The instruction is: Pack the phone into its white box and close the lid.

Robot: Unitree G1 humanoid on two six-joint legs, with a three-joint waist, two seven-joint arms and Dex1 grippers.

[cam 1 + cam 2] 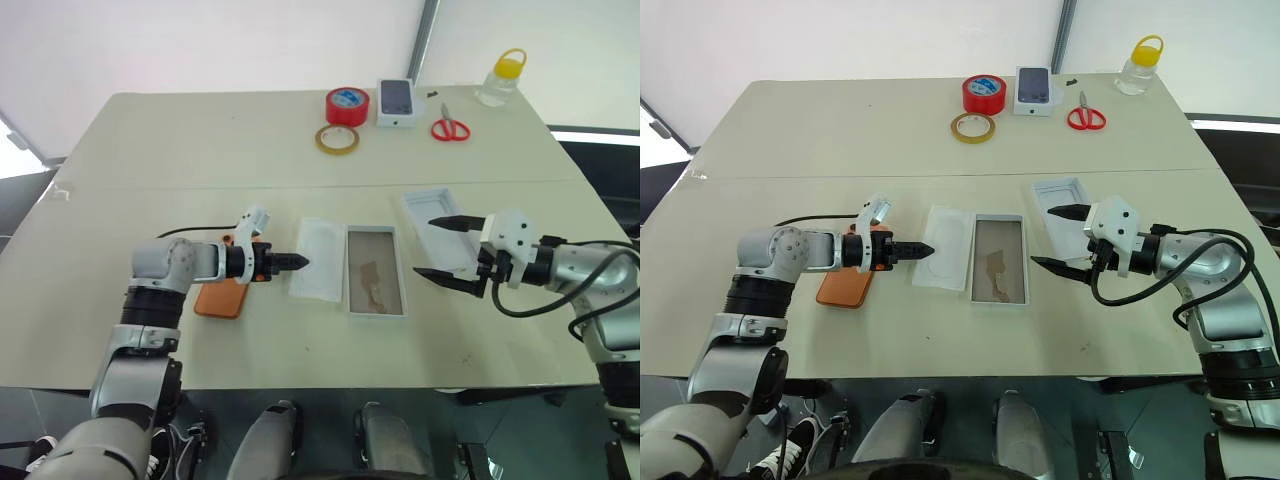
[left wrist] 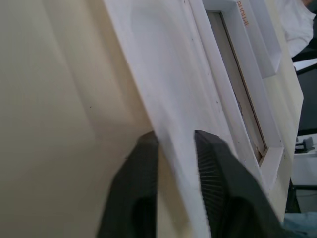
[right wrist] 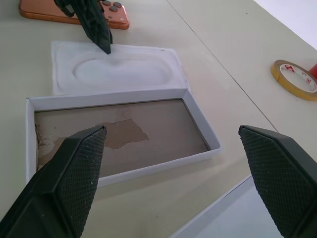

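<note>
The orange phone [image 1: 218, 299] lies flat on the table, partly under my left wrist. My left gripper [image 1: 303, 262] reaches past it and is closing on the near left edge of the thin white insert [image 1: 322, 258]; the left wrist view has that edge between the fingers [image 2: 213, 163]. Right beside the insert lies the white box [image 1: 377, 232], its torn brownish floor bare. The lid [image 1: 425, 205] rests open side up to the right of the box. My right gripper [image 1: 423, 247] hovers wide open over the lid's left side, holding nothing.
At the table's far edge are a red tape roll [image 1: 346, 105], a tan tape ring [image 1: 337, 139], a small white box with a phone picture [image 1: 396, 102], red scissors [image 1: 450, 129] and a bottle with a yellow cap [image 1: 503, 78].
</note>
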